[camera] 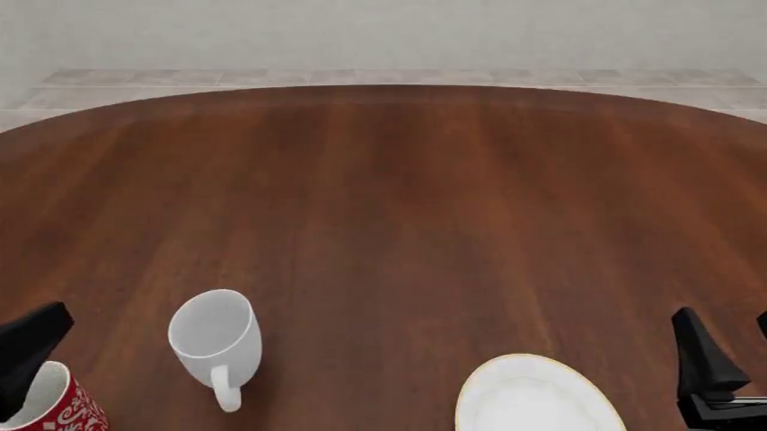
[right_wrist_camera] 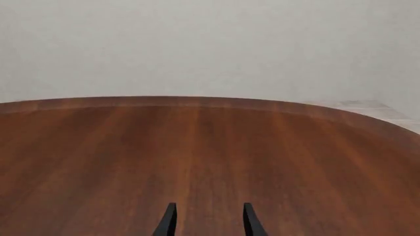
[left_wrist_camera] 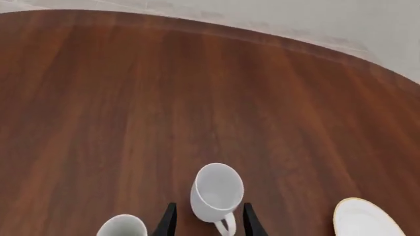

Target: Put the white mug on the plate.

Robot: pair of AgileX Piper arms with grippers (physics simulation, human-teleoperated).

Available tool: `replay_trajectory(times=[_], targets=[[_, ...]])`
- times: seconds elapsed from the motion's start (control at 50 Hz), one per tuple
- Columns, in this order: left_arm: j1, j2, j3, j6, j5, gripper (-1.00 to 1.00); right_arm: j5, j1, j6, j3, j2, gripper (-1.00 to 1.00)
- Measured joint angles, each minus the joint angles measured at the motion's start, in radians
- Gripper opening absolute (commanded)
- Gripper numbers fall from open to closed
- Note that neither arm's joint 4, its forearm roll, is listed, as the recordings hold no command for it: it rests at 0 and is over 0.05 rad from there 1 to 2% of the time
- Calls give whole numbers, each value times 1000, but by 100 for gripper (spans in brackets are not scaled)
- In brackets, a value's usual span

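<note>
Overall, the bench (camera: 396, 224) is a round top of dark reddish wood with lengthwise grain, standing on a pale tiled floor (camera: 359, 78) before a plain off-white wall (camera: 383, 31).

The white mug (camera: 217, 342) rests on the bench at front left, mouth tilted toward the far side, loop handle toward the near edge. The plate (camera: 527, 397), white with a thin gold rim, lies flat near the front edge right of centre, well apart from the mug. A red-and-white patterned cup (camera: 54, 404) sits at the front left corner.

Left end effector (left_wrist_camera: 210, 221): fingers spread, nothing gripped; the mug lies just ahead of the tips, its handle between them.

Right end effector (right_wrist_camera: 208, 221): fingers parted, nothing held, over bare wood beyond the plate's right side.
</note>
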Motion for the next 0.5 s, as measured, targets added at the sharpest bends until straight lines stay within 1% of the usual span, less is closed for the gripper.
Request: replay_trajectory(times=[0.18,0.36,0.5], targets=[[-61,54,-25,-41,72,100,7,0,0,-6,-2,100],[-140,92,-19,-117,113,100,11,0,0,-10,-2,100],[-188,113,-19,-160,133,100,12,0,1,-11,-1,100]])
